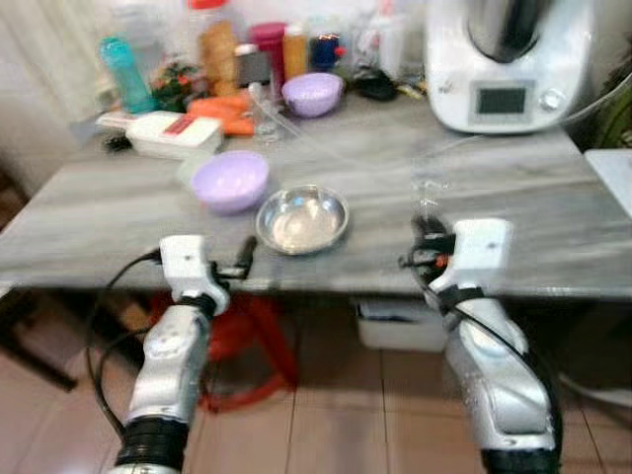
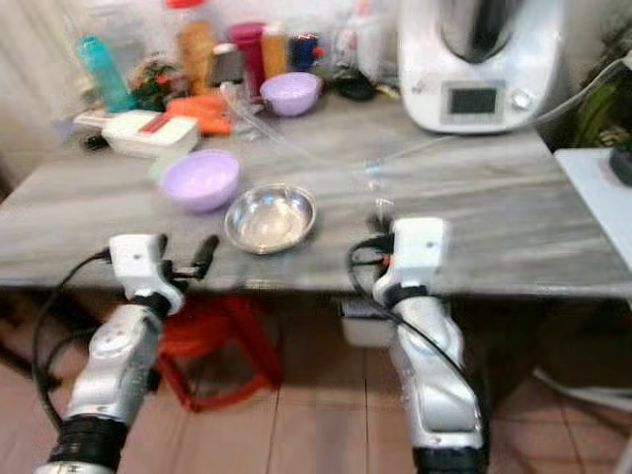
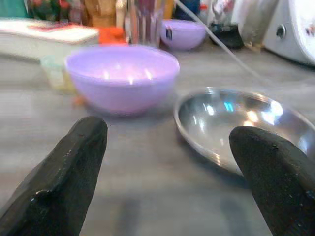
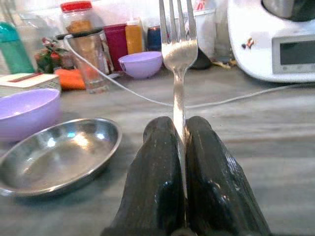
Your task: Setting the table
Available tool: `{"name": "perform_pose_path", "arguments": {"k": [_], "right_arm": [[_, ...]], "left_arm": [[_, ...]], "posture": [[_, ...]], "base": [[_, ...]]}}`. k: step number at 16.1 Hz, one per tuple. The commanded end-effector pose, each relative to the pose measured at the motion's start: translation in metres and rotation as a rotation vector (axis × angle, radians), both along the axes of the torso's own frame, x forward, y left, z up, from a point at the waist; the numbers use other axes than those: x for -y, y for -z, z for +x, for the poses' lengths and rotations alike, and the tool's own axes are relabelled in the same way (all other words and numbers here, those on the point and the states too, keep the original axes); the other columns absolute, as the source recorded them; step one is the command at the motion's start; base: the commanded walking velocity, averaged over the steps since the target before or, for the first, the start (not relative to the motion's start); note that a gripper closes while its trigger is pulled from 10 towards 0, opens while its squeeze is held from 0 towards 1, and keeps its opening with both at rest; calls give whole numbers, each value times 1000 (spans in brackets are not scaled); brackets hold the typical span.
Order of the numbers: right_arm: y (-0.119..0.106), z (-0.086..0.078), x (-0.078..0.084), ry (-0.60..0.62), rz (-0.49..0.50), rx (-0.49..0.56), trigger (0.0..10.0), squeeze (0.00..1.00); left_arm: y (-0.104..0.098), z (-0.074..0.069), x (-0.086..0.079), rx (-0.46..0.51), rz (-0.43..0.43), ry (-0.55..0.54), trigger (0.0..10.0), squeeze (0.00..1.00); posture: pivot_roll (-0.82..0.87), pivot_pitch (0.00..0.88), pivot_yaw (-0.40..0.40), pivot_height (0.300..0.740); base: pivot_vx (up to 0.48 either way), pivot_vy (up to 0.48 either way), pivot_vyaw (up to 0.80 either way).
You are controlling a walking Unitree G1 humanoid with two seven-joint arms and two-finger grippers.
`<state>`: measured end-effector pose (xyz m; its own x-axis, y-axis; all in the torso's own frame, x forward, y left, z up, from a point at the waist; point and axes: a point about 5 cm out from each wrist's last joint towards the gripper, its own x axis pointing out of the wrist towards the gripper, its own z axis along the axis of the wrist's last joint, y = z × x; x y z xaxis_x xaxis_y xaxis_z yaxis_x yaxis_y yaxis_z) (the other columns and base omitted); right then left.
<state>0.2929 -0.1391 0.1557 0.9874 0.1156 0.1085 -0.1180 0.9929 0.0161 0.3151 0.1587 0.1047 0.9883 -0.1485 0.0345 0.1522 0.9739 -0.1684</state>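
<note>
Right gripper (image 4: 179, 147) is clamped tight on a fork (image 4: 178, 46) — tines up, handle pinched between both fingers, at the table's (image 1: 553, 212) near edge, about 3 o'clock of the steel plate (image 1: 302, 219). Left gripper (image 3: 167, 162) gapes wide, empty, facing the lilac bowl (image 3: 123, 73) and plate. My worry: the thin handle pivots in the pinch when I lower it, so the fork clatters onto the plate rim.
</note>
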Motion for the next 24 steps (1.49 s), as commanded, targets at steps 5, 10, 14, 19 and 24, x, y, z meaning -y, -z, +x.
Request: {"name": "perform_pose_path", "arguments": {"k": [5,10,14,19,24], "right_arm": [[-3,1,7,33,-11,9,10000,0],[9,1,14,108,-13,-56,10000,0],[8,6,19,119,-6,-62,10000,0],[14,15,19,114,26,-122,10000,0],[24,29,-5,55,134,-228,10000,0]], "left_arm": [[-5,-12,-2,29,15,55,10000,0],[-1,-37,-12,21,66,160,10000,0],[-2,-50,-2,20,53,305,10000,0],[1,-63,4,-15,33,446,10000,0],[0,-67,3,-27,57,514,10000,0]], "posture": [[-144,50,100,740],[-133,50,98,740],[-130,54,92,740],[-131,56,92,740],[-124,49,89,740]], "base": [[0,0,0],[0,0,-101],[0,0,-552],[0,0,0],[0,0,0]]}}
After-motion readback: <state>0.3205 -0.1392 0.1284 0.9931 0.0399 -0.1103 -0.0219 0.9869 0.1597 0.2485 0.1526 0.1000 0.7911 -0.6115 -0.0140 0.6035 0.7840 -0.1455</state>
